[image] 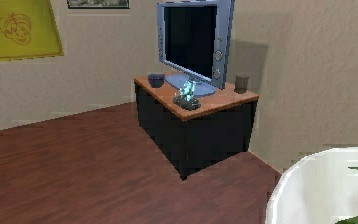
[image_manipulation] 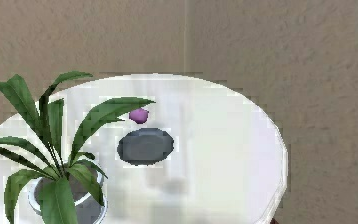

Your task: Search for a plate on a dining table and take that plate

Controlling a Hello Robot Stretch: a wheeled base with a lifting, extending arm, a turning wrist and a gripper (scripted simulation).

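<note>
I should extend over the table to the plate, clear of the plant; my gripper's state I cannot tell.

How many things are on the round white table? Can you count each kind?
On the white table:
potted plant: 1
grey plate: 1
small purple thing: 1
Total: 3

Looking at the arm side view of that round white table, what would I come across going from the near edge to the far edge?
potted plant → dark grey plate → small purple thing → far rim of the table
</note>
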